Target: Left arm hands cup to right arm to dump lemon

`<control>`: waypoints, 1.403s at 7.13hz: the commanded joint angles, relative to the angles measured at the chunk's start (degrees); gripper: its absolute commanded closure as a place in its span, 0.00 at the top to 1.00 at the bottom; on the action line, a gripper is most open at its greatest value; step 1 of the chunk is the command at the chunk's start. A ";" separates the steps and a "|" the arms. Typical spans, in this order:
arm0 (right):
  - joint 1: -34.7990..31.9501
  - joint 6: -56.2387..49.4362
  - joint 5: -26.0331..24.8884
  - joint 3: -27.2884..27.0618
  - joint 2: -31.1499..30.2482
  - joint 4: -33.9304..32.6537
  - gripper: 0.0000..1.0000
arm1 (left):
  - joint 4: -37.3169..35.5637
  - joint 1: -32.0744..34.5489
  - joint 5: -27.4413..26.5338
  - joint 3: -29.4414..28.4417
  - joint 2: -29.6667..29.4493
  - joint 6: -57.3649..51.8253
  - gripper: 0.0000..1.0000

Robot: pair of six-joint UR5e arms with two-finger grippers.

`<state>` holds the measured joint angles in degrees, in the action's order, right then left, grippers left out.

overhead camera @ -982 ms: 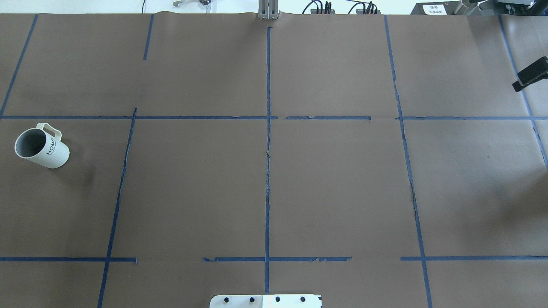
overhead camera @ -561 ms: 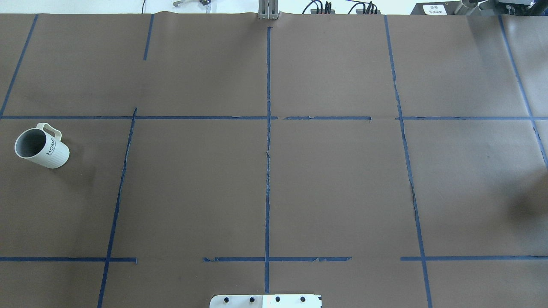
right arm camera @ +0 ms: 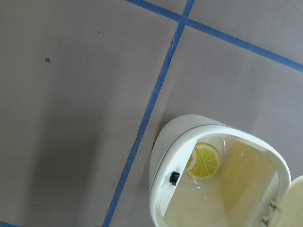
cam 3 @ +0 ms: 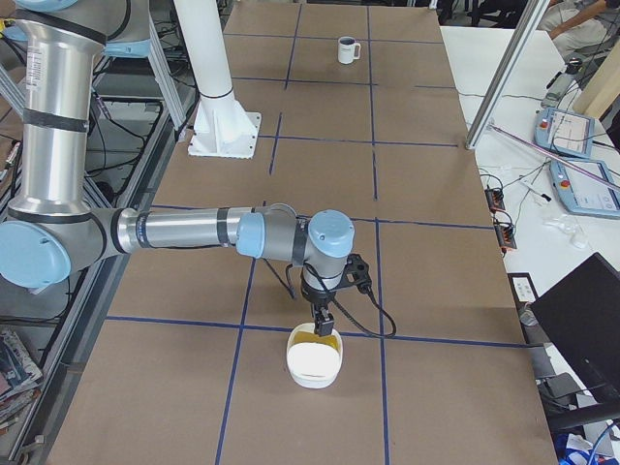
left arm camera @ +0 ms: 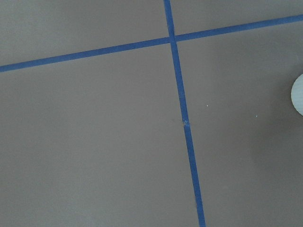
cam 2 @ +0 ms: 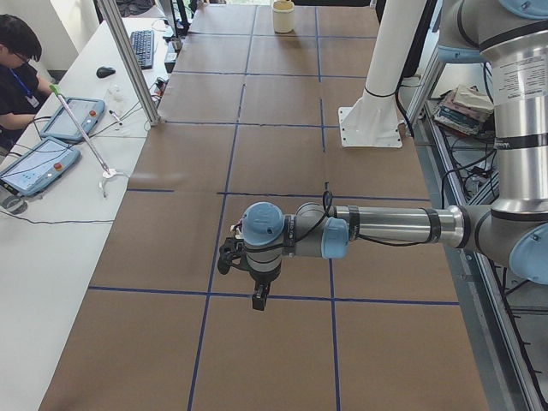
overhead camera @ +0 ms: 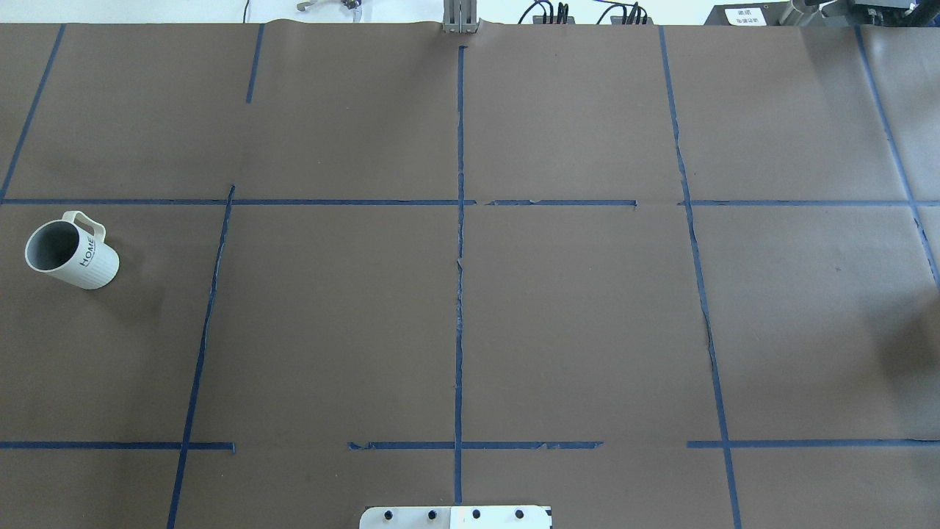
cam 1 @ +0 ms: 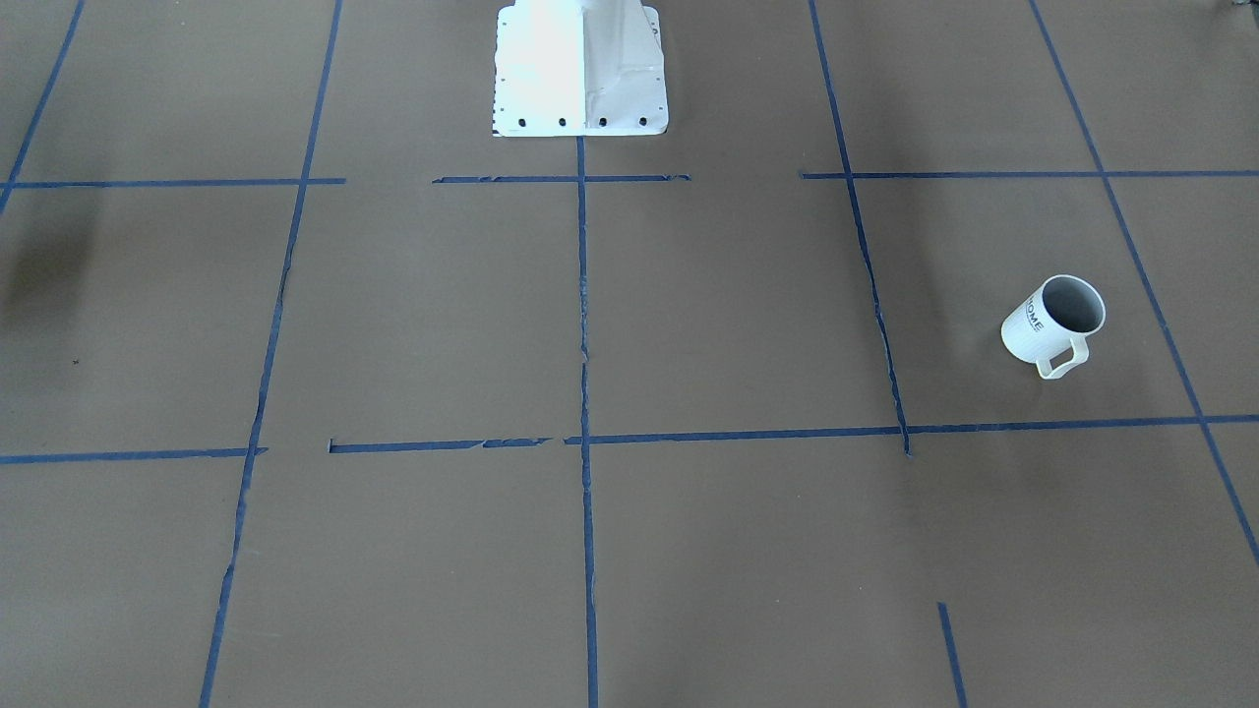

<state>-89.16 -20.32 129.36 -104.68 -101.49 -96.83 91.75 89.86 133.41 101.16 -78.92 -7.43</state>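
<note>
The white "HOME" cup (overhead camera: 72,253) stands upright at the table's left, also in the front view (cam 1: 1052,320) and far off in the right side view (cam 3: 346,49). Its grey inside looks empty. The left arm's gripper (cam 2: 257,300) hangs above the table at the left end; I cannot tell if it is open. A white curved edge (left arm camera: 298,94) shows at the left wrist view's right border. The right arm's gripper (cam 3: 324,325) hangs just over an open white bin (cam 3: 315,360); I cannot tell its state. A lemon slice (right arm camera: 206,161) lies inside the bin (right arm camera: 161,156).
The robot's white base (overhead camera: 455,516) sits at the near middle edge. Blue tape lines grid the brown table. An operator (cam 2: 17,60) sits at a side desk with tablets (cam 2: 73,118). Neither arm shows in the overhead or front views.
A black gripper at the overhead view's right edge has moved out of view. The cup has not moved.
</note>
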 commanded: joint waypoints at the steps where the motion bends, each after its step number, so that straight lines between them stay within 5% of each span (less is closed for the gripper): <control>1: -0.05 3.79 3.07 0.18 -1.08 4.87 1.00 | -0.27 0.05 -0.08 0.17 0.42 -0.30 1.00; 10: 0.04 3.71 3.71 0.09 -0.64 5.16 1.00 | -0.17 0.23 -0.61 0.35 1.75 -0.13 1.00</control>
<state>-89.12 -16.52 133.07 -104.55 -102.05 -91.73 91.57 90.06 132.81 101.44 -77.22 -7.63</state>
